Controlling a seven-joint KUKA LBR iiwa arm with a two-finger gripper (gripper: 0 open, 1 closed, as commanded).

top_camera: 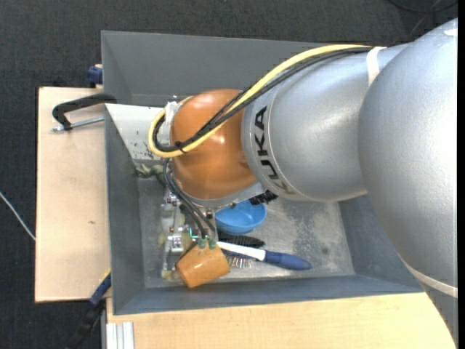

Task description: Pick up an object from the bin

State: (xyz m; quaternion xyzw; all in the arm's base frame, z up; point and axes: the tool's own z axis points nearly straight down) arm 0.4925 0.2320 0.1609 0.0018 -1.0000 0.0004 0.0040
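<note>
Down by the bin's point(240, 291) front wall, left end, the orange block-ish thing point(202, 269) lies right under the gripper point(203, 246), approx touching its tip, long side along the wall, white-and-blue toothbrush point(265, 256) just beside it; can't tell if gripper's spread or closed.

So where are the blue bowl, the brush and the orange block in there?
Blue bowl point(243, 215): camera view, middle of what shows.
Brush point(263, 255): camera view, where white neck meets blue handle.
Orange block point(202, 267): camera view, its top face.
</note>
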